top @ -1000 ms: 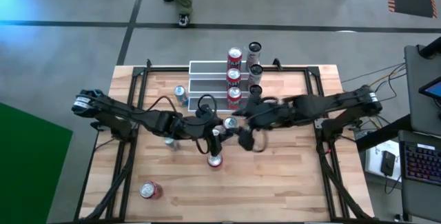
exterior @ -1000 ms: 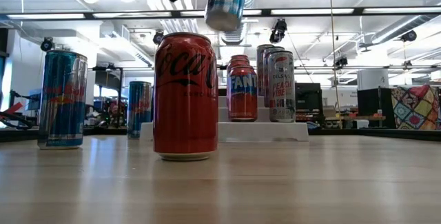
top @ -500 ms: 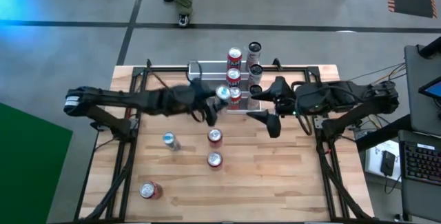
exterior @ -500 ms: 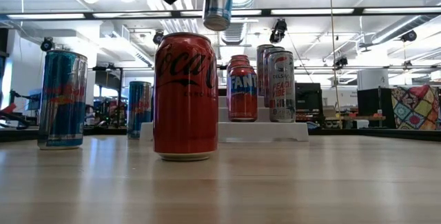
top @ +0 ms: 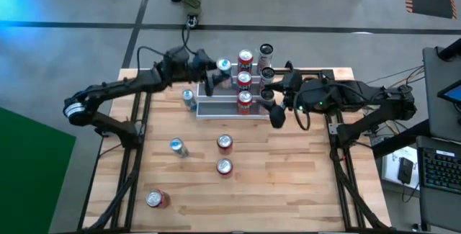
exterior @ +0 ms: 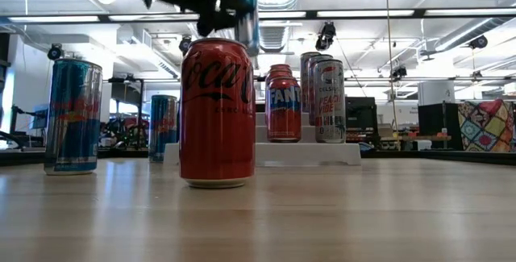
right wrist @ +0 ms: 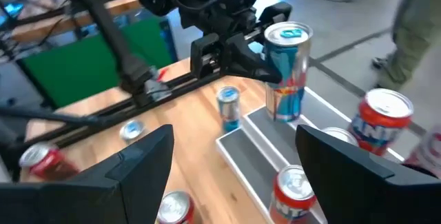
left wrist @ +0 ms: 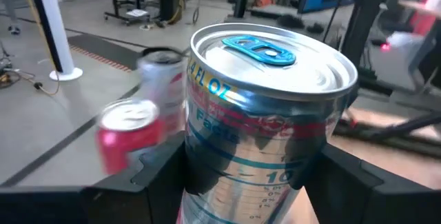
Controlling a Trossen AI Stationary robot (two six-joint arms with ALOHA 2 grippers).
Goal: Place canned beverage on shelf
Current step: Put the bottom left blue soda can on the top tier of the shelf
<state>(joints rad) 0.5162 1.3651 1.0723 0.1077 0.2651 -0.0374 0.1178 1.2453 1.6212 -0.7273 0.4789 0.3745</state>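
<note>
L gripper (top: 213,76) clamped on slim blue-silver energy drink can (top: 224,65), upright, held above shelf (top: 216,90), just left of red can column. Needs to move further back, then down onto top tread. R gripper (top: 276,114) open, moving beside shelf's right end.

Held can (left wrist: 265,124): silver body, blue lettering, blue pull tab; some red print lower down, seen from right wrist. Shelf (top: 216,90): grey treads, white edges. On it: red cans (top: 245,81) with silver tops, one reads "FANTA"-style blue/white (exterior: 284,114); silver-and-dark cans (top: 266,67) beside. Front Coca-Cola can (exterior: 217,113): red, black script. Blue/silver cans (exterior: 73,116) with red logo. Table (top: 288,183): light wood planks. Arms: black.
</note>
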